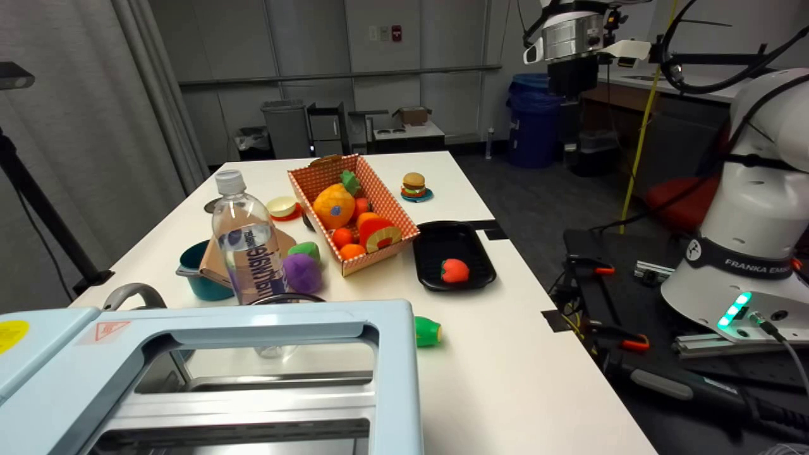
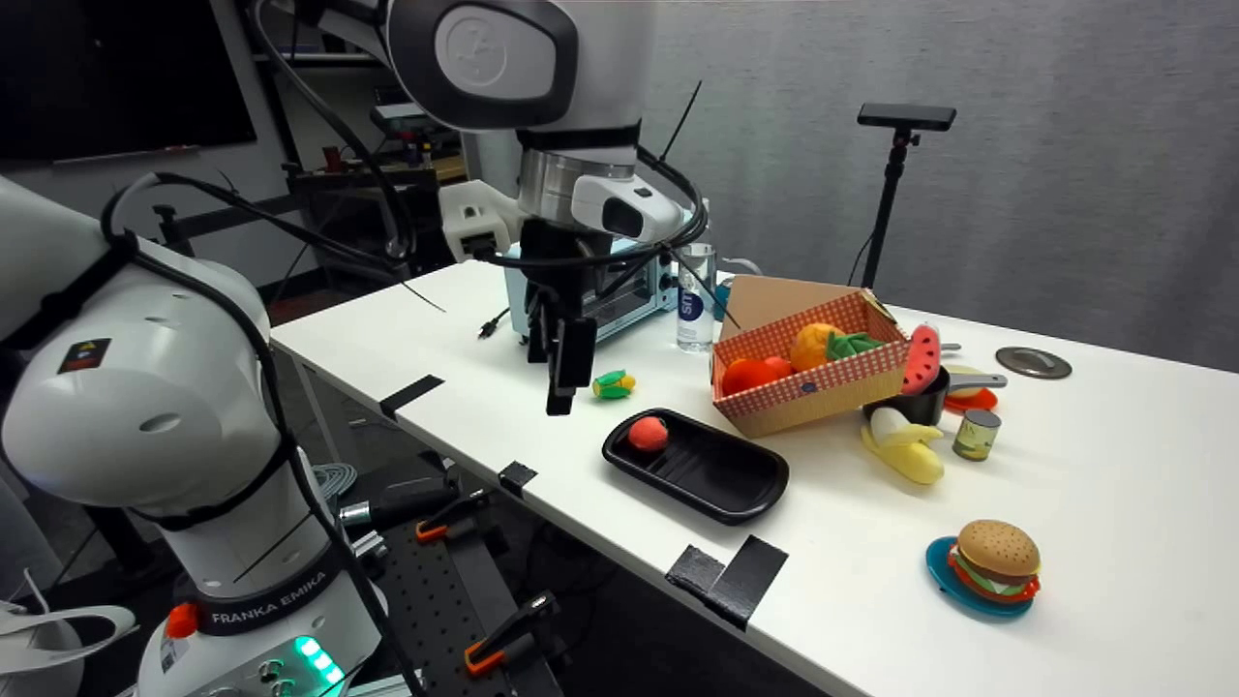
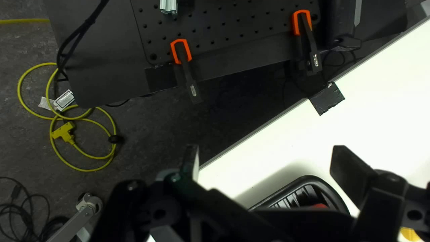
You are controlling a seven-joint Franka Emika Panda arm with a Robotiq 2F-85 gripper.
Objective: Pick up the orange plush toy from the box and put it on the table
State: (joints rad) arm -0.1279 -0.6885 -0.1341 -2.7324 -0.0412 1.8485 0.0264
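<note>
In an exterior view, the red-checked box point(image 1: 379, 196) lies slantwise near the centre of the frame on the white surface point(image 1: 505, 379), packed with plush fruit point(image 1: 343, 237). Inside it are a large orange plush toy point(image 1: 331, 206) with green leaves and a small round orange plush toy point(image 1: 352, 251) at the near end; which one the task means, you cannot tell. Just beside the box, the black tray point(image 1: 440, 245) holds one red toy point(image 1: 455, 270). In both exterior views a toy burger point(image 2: 999, 552) sits on a blue plate point(image 2: 937, 564). Right of centre, an exterior view shows you a banana point(image 2: 915, 462), a small can point(image 2: 977, 435) and a dark saucepan point(image 2: 925, 402) with a watermelon slice point(image 2: 921, 358) upright at it; left of centre, an exterior view shows a purple plush point(image 1: 302, 273) and a teal pot point(image 1: 212, 290) partly hidden by cardboard point(image 1: 212, 261). The wrist view alone gives you a looped yellow cable point(image 3: 63, 130) at left. There, too, your gripper point(image 3: 265, 159) has its fingers spread wide, with the surface's edge running diagonally between them. Your arm point(image 2: 605, 77) enters from the left of an exterior view, wrist high in the upper middle, pointing down.
</note>
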